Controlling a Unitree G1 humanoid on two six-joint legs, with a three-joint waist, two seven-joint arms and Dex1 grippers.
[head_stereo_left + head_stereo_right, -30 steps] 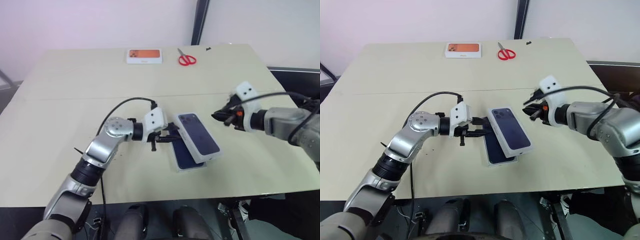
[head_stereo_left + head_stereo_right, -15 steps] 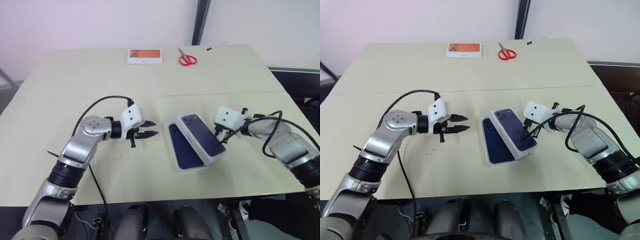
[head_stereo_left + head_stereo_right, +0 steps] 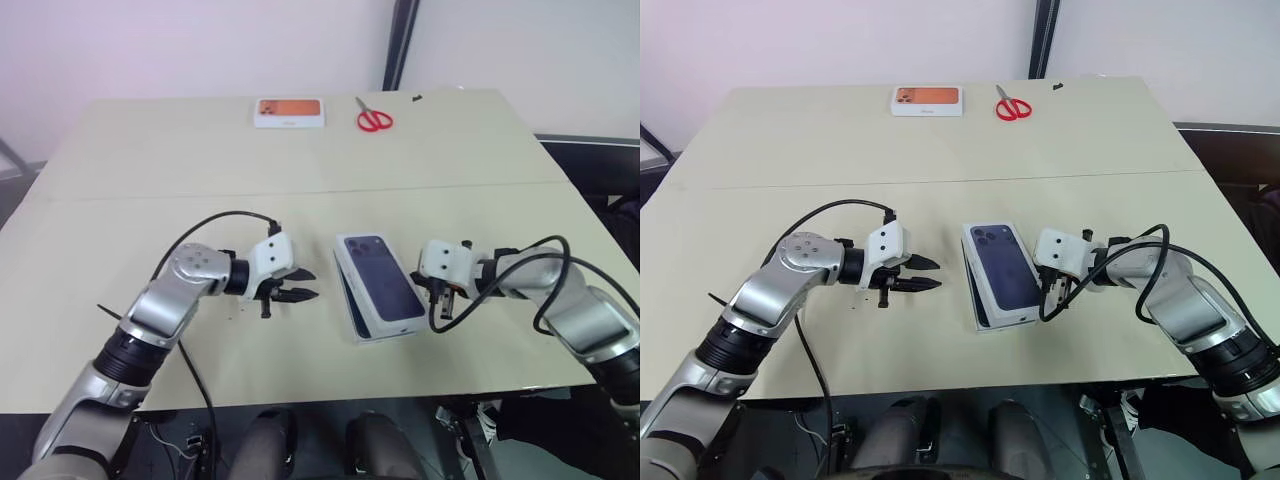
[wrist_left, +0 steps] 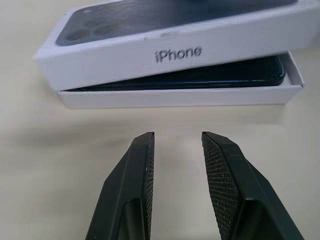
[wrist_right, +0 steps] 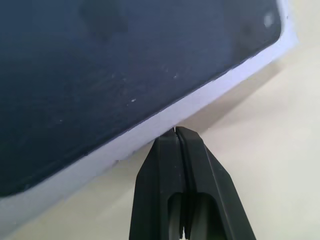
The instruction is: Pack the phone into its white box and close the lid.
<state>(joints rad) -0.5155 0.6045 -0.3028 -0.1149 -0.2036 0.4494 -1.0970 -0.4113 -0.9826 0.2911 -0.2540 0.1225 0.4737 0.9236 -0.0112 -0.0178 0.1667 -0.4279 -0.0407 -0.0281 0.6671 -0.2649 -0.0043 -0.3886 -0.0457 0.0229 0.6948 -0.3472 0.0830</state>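
**Lid askew on box: risk of jamming or sliding**

- Box (image 4: 180, 96): white tray on the worktop (image 3: 150, 160), near the front edge, between the two arms.
- Phone (image 4: 200, 75): lies inside the box; its dark edge shows in the gap under the lid.
- Lid (image 3: 378, 282): rests on top of the box, printed face up, not seated; in the left wrist view it sits tilted and offset, one end overhanging.
- Right gripper (image 3: 1048, 290): fingers shut tight, tips touching the lid's side wall.
- Left gripper (image 3: 297, 284): fingers part open, empty, just beside the box on its other side, apart from it.

Hazards, as judged:
- A sideways push with nothing bracing the far side could slide box and lid together across the worktop.
- Pressing down while the lid is skewed could wedge one corner or crush the rim.
- An off-centre push could rotate the lid further out of line.
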